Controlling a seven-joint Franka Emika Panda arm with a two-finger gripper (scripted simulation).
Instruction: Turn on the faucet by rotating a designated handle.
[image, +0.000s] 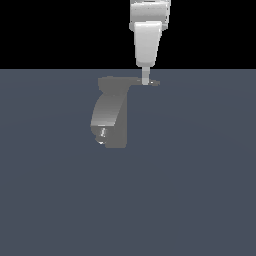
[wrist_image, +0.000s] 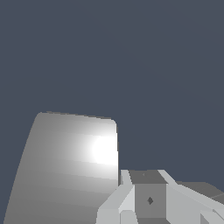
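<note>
Arm above the faucet handle

Exterior view: the gripper (image: 145, 81) reaches the handle (image: 141, 81) at the top of the faucet (image: 111, 112), on the grey floor (image: 200, 175). Wrist view: shiny faucet (wrist_image: 65, 170) beside the fingers (wrist_image: 114, 202); I cannot tell if they are closed.

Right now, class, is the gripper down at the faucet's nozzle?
No. The gripper is up at the handle, well above the nozzle.

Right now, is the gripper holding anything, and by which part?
Cannot be told. The gripper sits at the handle, out from the faucet top, but neither view shows whether its fingers clamp the lever or just press against it.
</note>
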